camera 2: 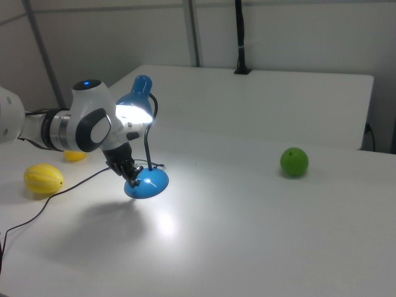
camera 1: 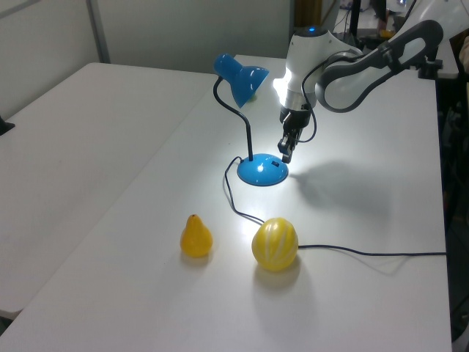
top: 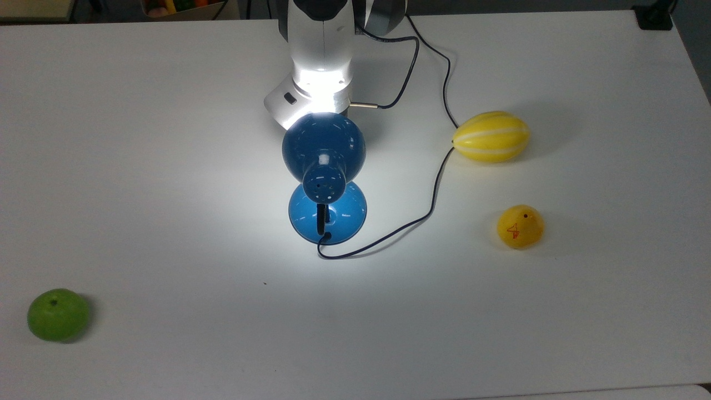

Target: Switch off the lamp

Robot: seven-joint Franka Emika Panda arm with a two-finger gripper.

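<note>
Clearly the lamp (camera 1: 253,125) at mid-table is lit, so the switching remains; the gripper (camera 1: 286,152), fingers pressed together, hangs just above the base (camera 2: 146,183), not visibly touching.

The lamp (camera 2: 146,179) is lit, standing on a white table (camera 2: 260,235). The gripper (camera 2: 132,179) points down at the left edge of its round base. Green apple (camera 2: 294,162) lies well right; yellow melon (camera 2: 43,178) lies far left.
</note>
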